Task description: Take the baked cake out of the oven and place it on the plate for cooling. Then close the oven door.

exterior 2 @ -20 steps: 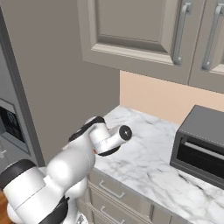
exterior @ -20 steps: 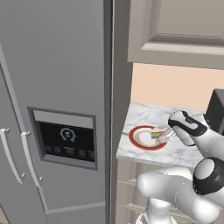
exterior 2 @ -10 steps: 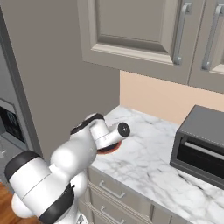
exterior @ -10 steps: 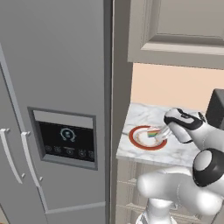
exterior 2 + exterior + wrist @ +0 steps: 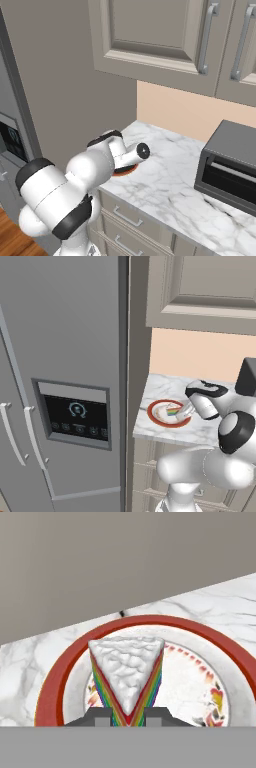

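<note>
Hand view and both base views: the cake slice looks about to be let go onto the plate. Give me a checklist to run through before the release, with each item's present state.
1. Cake slice sits between the fingers of the hand: ok, the rainbow point is pinched between them.
2. Slice is over the plate, inside its red rim: ok.
3. Slice already rests on the plate surface: cannot tell; no view shows the underside.
4. Plate lies fully on the marble counter: ok, though near its front edge.
5. Space around the plate for the hand to back away: ok; the toaster oven stands well apart.
6. Oven door state for the following step: shut.
</note>
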